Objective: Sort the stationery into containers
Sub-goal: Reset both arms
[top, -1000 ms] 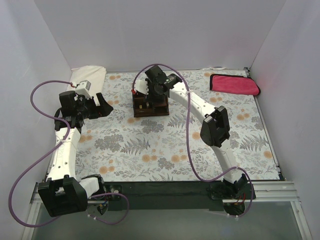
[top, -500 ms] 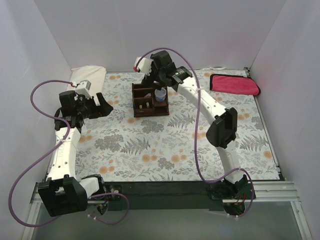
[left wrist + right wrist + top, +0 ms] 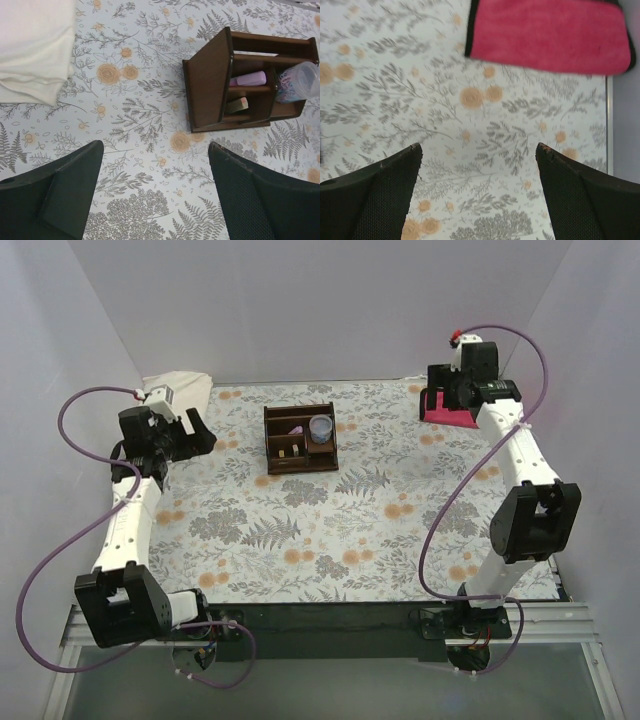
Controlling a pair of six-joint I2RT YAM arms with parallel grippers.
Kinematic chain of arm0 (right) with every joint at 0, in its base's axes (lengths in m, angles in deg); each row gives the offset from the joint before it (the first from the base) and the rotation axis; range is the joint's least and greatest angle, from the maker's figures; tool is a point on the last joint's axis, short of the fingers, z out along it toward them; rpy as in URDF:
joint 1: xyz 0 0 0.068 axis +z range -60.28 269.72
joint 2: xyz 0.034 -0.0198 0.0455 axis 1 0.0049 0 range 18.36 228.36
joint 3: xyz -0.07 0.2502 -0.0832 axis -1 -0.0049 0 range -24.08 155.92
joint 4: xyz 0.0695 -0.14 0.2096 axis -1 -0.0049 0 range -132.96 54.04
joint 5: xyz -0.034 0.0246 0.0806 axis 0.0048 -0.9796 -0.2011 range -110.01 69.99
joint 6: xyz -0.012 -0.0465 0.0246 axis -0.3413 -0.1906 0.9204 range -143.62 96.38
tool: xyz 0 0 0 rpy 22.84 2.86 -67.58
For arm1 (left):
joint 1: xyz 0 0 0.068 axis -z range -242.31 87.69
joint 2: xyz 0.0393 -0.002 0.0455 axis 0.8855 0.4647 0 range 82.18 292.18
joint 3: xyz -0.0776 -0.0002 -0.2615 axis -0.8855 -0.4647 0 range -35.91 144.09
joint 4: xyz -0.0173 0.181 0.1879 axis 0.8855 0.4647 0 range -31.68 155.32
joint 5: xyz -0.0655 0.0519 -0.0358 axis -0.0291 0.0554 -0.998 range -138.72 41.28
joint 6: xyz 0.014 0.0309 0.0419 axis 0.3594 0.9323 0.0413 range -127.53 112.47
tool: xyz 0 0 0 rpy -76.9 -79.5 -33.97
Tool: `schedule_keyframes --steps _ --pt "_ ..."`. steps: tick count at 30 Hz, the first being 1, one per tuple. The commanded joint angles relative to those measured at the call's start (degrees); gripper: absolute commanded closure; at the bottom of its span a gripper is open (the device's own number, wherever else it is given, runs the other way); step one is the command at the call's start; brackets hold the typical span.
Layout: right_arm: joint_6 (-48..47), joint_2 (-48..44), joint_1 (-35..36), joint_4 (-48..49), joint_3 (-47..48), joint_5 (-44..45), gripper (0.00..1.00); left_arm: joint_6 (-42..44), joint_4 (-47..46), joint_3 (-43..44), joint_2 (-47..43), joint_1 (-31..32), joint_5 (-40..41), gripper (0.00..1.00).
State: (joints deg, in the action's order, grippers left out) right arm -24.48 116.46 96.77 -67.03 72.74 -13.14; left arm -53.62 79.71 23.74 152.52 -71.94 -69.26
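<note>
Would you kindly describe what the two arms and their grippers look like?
The left arm and right arm have white links with black joint housings and a looping purple cable each. The left gripper and right gripper have broad black wedge-shaped fingers with fine textured faces.

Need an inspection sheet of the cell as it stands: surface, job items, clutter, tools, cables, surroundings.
Surface: floral mat, flat; no loose stationery seen on it.
Job's things: wooden organizer upright at mid-back; it holds a pink piece, a tan block and a clear cup of coloured clips.
Clutter: white cloth back left; magenta cloth back right.
Tools: left tool open, empty, near the white cloth; right tool open, empty, over the mat by the magenta cloth.
Cables: purple cables loop off both arms, apart from the organizer.
Surroundings: plain white walls; dark beam, metal rails and grey floor at the front.
</note>
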Motion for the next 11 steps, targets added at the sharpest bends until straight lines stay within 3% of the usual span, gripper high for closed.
schedule_keyframes --steps 1,11 --pt "9.5 -5.2 -0.6 -1.3 -5.0 4.5 0.02 -0.1 -3.1 4.3 5.5 -0.2 3.0 0.16" --pt "6.0 -8.0 -0.5 -8.3 -8.5 4.8 0.01 -1.2 -2.7 12.9 17.5 -0.1 -0.6 0.15"
